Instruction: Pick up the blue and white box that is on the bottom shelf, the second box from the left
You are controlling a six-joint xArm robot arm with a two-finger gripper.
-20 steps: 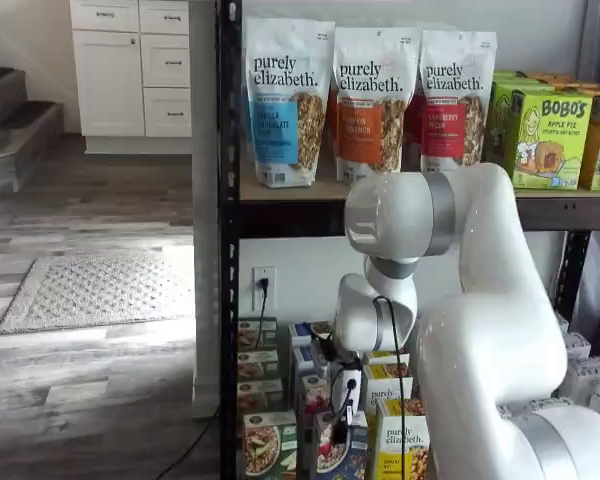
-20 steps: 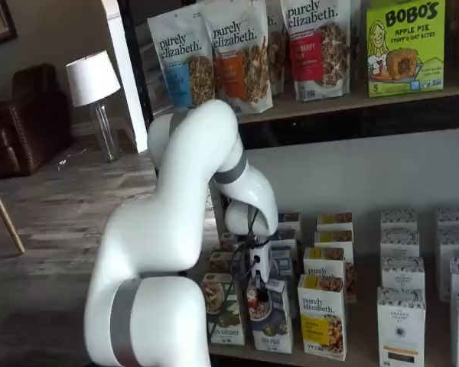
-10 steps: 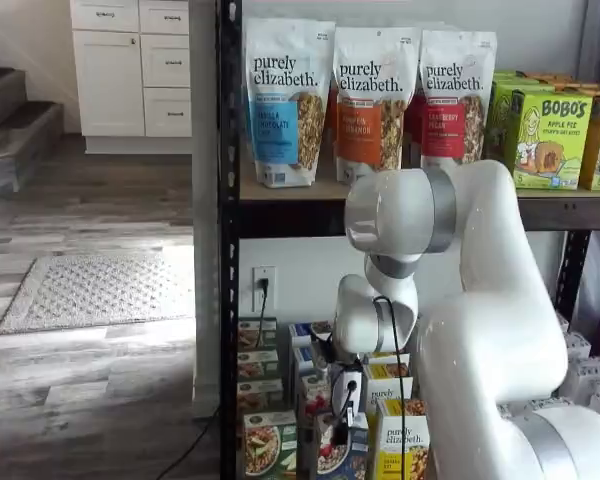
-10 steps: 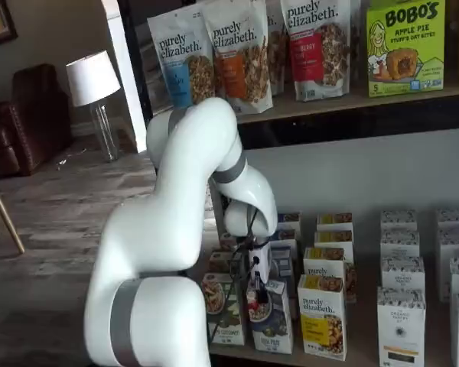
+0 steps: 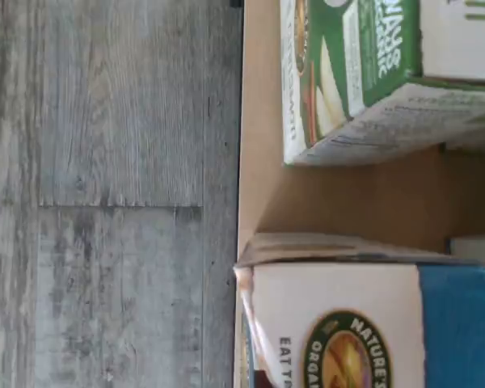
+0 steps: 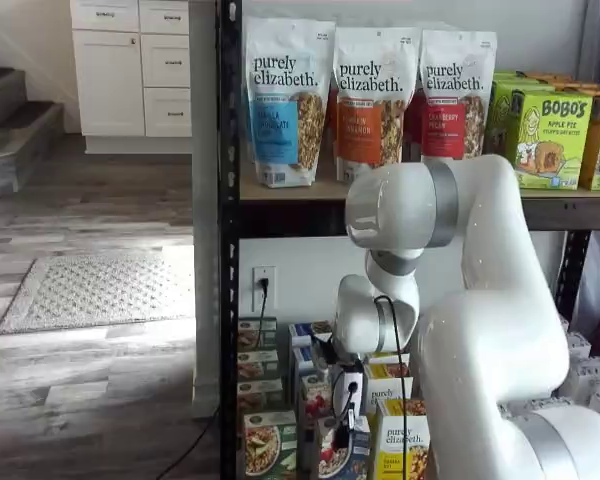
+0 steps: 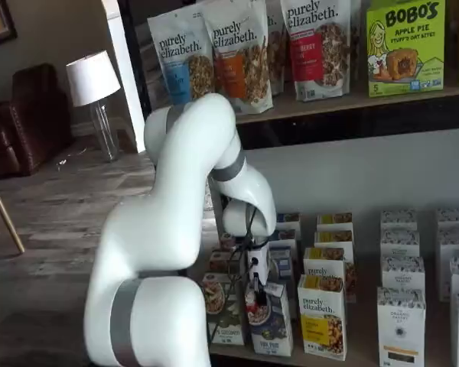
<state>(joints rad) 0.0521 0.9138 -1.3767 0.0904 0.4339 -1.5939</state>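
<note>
The blue and white box (image 7: 273, 321) stands in the front row of the bottom shelf (image 7: 344, 359), between a green carton (image 7: 223, 315) and a yellow "purely elizabeth" carton (image 7: 322, 316). It leans a little out of line with its neighbours. My gripper (image 7: 255, 293) hangs over it from the white arm, its black fingers partly open at the box's top edge. In a shelf view the box (image 6: 337, 452) sits low, partly behind the gripper (image 6: 343, 428) and its cable. The wrist view shows the box's white and blue top (image 5: 364, 323) close up, with the green carton (image 5: 364, 73) beside it.
More cartons stand in rows behind and to the right (image 7: 401, 306). The upper board carries granola bags (image 6: 288, 100) and Bobo's boxes (image 6: 550, 135). A black rack post (image 6: 228, 250) stands at the left. Grey plank floor (image 5: 113, 194) lies beyond the shelf's front edge.
The blue and white box still has a slight lean under the gripper. The arm has shifted slightly.
</note>
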